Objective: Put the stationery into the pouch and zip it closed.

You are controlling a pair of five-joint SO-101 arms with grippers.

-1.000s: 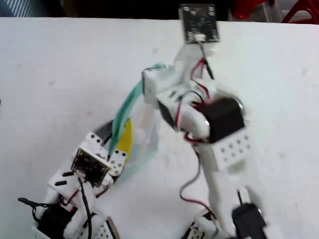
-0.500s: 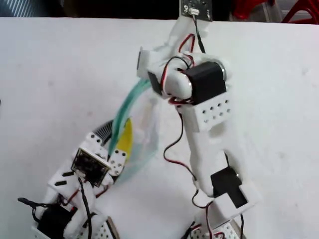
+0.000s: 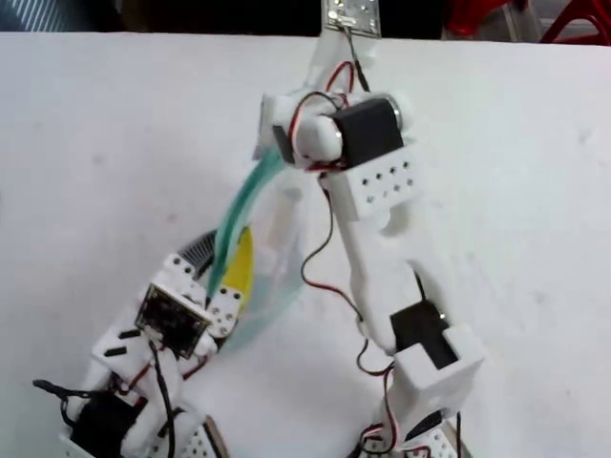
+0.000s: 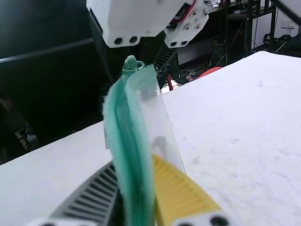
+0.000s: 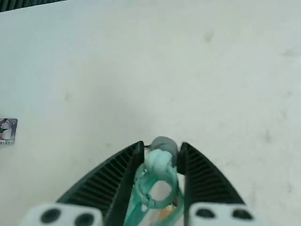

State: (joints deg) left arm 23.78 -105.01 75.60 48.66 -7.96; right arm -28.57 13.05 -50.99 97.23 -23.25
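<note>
Slanting from lower left to top centre, the clear, green-zipped pouch (image 3: 265,250) is clamped by the left gripper (image 3: 218,258); the right gripper (image 5: 161,147) pinches its zipper pull (image 5: 157,165).

Both arms are white plastic with black servo blocks (image 3: 368,129). The right arm (image 3: 382,248) carries looping red and black wires (image 3: 320,258) and a bracket (image 3: 377,183) dotted with small holes; the right gripper (image 5: 161,150) has two black ribbed fingers (image 5: 106,186). The left arm (image 3: 115,348) bears a dark circuit board (image 3: 172,320); the left gripper (image 4: 136,165) has one grey ribbed finger (image 4: 91,195), one yellow
</note>
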